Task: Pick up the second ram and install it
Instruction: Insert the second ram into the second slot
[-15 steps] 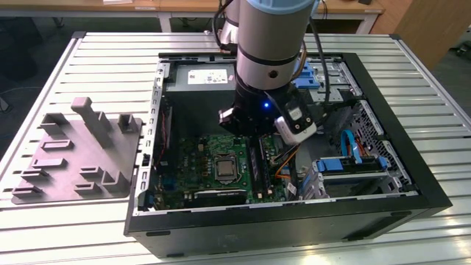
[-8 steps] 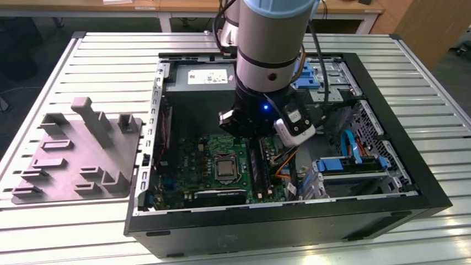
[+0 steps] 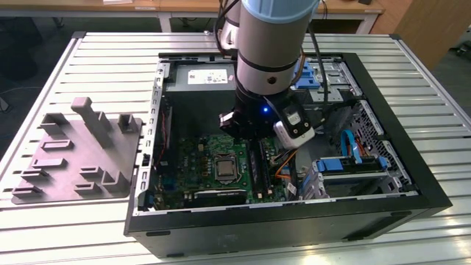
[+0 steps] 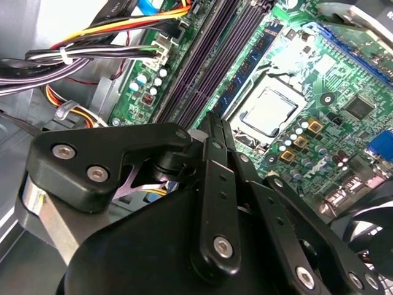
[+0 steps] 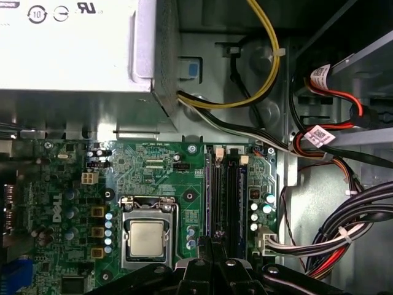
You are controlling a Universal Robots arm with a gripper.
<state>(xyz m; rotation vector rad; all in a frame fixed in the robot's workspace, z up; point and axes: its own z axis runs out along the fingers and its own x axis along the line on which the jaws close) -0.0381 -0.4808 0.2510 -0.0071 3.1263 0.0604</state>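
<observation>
second ram [image 4: 256,58]: upright in the motherboard [image 4: 319,67] slot beside CPU [image 4: 268,110], apparently inserted | end effector [image 4: 216,121]: closed, nothing visibly gripped, poised over the slots | step: probably seating | next move needs a square, even downward press.

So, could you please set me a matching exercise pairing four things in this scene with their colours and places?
1 processor
2 looped cable
3 fixture tray
4 tool

A yellow
B grey, outside the case
C silver, on the motherboard
D black, over the memory slots

Pairs: 1-C, 2-A, 3-B, 4-D
</observation>
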